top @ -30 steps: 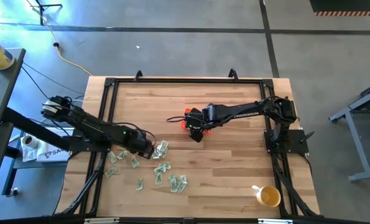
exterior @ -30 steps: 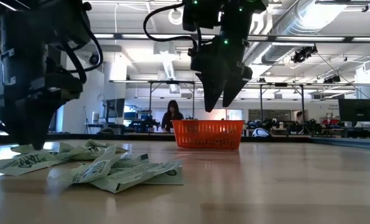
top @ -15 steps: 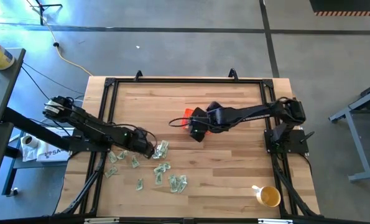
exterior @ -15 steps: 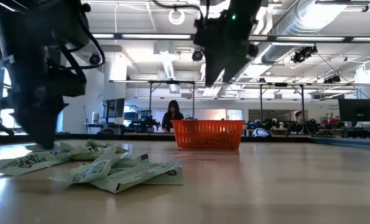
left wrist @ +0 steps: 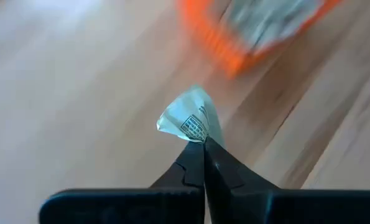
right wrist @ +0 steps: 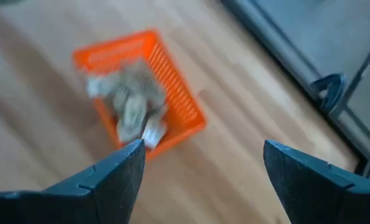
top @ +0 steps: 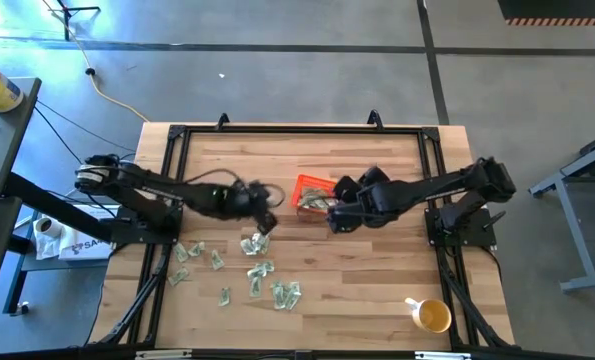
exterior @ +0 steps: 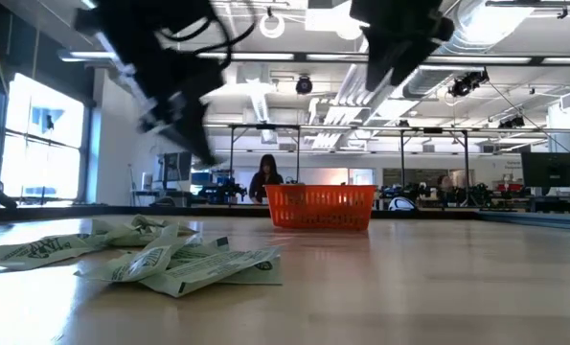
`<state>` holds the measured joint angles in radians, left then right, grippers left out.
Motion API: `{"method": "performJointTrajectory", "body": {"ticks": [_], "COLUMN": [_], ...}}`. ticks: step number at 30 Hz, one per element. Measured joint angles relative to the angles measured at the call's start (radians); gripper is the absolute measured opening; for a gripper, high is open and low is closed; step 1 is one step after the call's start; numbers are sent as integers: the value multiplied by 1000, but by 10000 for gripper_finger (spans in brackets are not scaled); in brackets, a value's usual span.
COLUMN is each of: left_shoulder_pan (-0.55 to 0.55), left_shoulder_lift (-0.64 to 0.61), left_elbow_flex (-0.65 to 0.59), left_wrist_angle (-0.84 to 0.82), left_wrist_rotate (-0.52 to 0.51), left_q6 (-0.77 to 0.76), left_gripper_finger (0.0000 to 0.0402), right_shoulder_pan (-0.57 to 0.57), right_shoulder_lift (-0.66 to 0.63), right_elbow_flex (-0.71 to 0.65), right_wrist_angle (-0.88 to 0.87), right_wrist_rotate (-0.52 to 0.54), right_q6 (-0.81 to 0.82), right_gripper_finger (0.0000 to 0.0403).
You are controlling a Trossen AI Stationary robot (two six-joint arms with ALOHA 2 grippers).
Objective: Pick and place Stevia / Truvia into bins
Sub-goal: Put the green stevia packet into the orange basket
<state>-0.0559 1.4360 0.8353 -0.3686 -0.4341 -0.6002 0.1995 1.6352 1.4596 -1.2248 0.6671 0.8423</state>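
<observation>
The table [top: 377, 300] carries the orange bin [top: 308, 189] near the middle of its far half, with sachets already lying inside. The left arm has swung away from the loose pile [top: 262, 280] at the near left, where it hovered a second ago, and is now reaching toward the bin. The right arm has risen but still hangs over the right side of the bin; the right gripper [right wrist: 200, 165] is spread wide and empty. The left gripper [left wrist: 202, 144] has been pressed together on one sachet [left wrist: 189, 118], so a pick appears complete and a drop seems next. The sachet is pinched by one end and crumpled; its long axis is pointed ahead of the fingers, roughly toward the bin.
</observation>
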Motion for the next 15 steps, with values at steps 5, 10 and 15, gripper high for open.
{"method": "performJointTrajectory", "body": {"ticks": [5, 10, 15], "left_shoulder_pan": [129, 244, 279], "left_shoulder_lift": [81, 248, 409], "left_elbow_flex": [161, 318, 437], "left_wrist_angle": [103, 114, 97], "left_wrist_rotate": [69, 314, 513], "left_q6": [272, 392, 402], "left_gripper_finger": [26, 42, 79], "right_shoulder_pan": [66, 132, 187], "right_shoulder_lift": [0, 1, 1], "right_elbow_flex": [-52, -120, -191], "right_wrist_angle": [-17, -8, 70], "right_wrist_rotate": [-101, -164, -272], "right_q6": [92, 235, 284], "right_gripper_finger": [317, 316, 316]}}
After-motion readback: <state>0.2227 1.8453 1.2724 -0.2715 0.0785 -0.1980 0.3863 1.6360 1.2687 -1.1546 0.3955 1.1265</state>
